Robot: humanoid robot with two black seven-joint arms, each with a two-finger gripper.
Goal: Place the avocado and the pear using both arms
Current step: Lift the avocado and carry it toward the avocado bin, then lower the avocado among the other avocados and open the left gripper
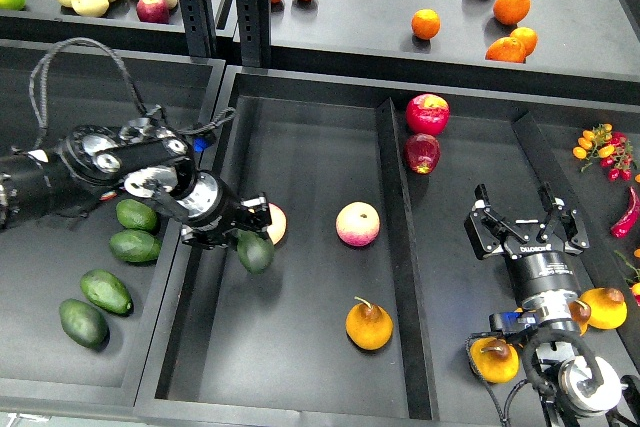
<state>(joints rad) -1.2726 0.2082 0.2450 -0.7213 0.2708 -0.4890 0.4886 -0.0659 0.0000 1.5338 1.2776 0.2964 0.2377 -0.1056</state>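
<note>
My left gripper (248, 229) is shut on the very dark green avocado (255, 251) and holds it over the left part of the wide middle tray (290, 367), just inside its left wall. The orange-yellow pear (369, 325), with a brown stem, lies on the tray floor at the front, right of the avocado. My right gripper (523, 215) is open and empty over the narrower compartment right of the divider (396, 247).
A peach (277, 221) sits right behind the held avocado, and another peach (357, 224) lies mid-tray. Two red apples (426, 114) are at the back. Several lighter avocados (134, 245) lie in the left bin. Three more pears (495, 360) flank my right arm. Oranges (511, 5) sit on the shelf.
</note>
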